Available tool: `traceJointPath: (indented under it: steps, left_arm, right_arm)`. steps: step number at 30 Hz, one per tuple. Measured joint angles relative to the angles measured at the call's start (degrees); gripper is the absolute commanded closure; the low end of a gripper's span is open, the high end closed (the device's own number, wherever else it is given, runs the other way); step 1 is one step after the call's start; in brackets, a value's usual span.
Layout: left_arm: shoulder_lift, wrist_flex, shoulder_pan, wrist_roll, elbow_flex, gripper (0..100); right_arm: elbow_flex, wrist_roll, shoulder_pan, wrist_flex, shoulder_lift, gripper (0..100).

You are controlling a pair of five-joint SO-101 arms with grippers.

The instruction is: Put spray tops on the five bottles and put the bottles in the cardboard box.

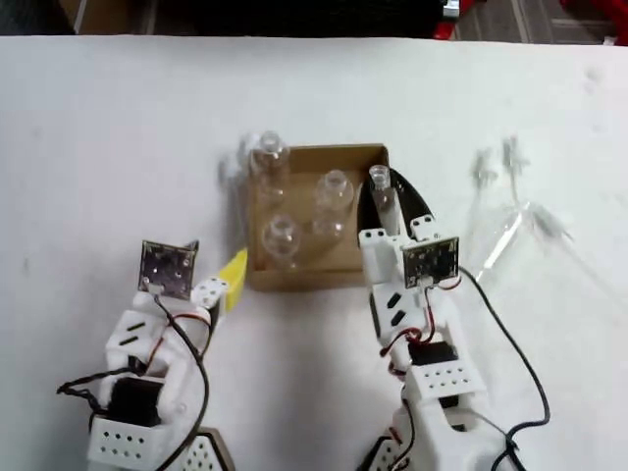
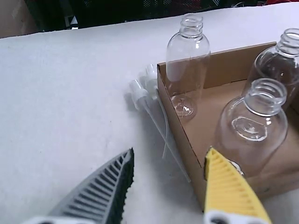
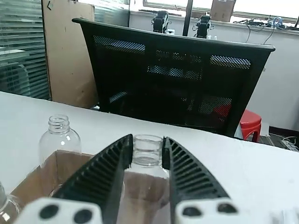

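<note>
While the right gripper [image 1: 386,186] hangs at the right edge of the cardboard box [image 1: 316,278], the high view shows its black jaws clamped on the neck of the held bottle [image 1: 380,179], which has no top. Three more clear bottles stand open-necked inside the box: the corner bottle [image 1: 267,157] at the far left corner, the middle bottle [image 1: 334,191], and the near bottle [image 1: 282,235]. Loose spray tops [image 1: 510,162] lie toward the table's right edge, well apart from the box. The left gripper [image 1: 228,275] sits just beside the box's near left corner.

Left wrist view: the left gripper [image 2: 169,154] has its claw apart, grey and yellow fingers holding nothing. Two spray tops [image 2: 142,86] lie on the table just beside the box's left wall [image 2: 177,116], with their dip tubes trailing along it. The corner bottle [image 2: 187,51] and near bottle [image 2: 257,121] are both uncapped.

Right wrist view: the right gripper [image 3: 146,142] pinches the held bottle [image 3: 147,151] just under its rim. The corner bottle [image 3: 59,137] stands beyond it.

Risks, as judged:
- No bottle in the box carries a spray top, so releasing this one there leaves the capping undone.
- The neck grip on smooth plastic may let the bottle swing or slip.
- Lowering it could topple the light, empty neighbours.
- The yellow finger is close enough to nudge the box.
</note>
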Motion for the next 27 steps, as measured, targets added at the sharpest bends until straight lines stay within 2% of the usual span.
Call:
traceJointPath:
  steps: [14, 27]
  left_arm:
    - [0.0, 0.0, 0.0, 0.0, 0.0, 77]
    - [0.0, 0.0, 0.0, 0.0, 0.0, 77]
  right_arm:
    - [-2.81, -0.09, 0.7, -1.58, 1.93, 98.3]
    - [-4.92, -0.09, 1.14, -5.19, 11.87, 98.3]
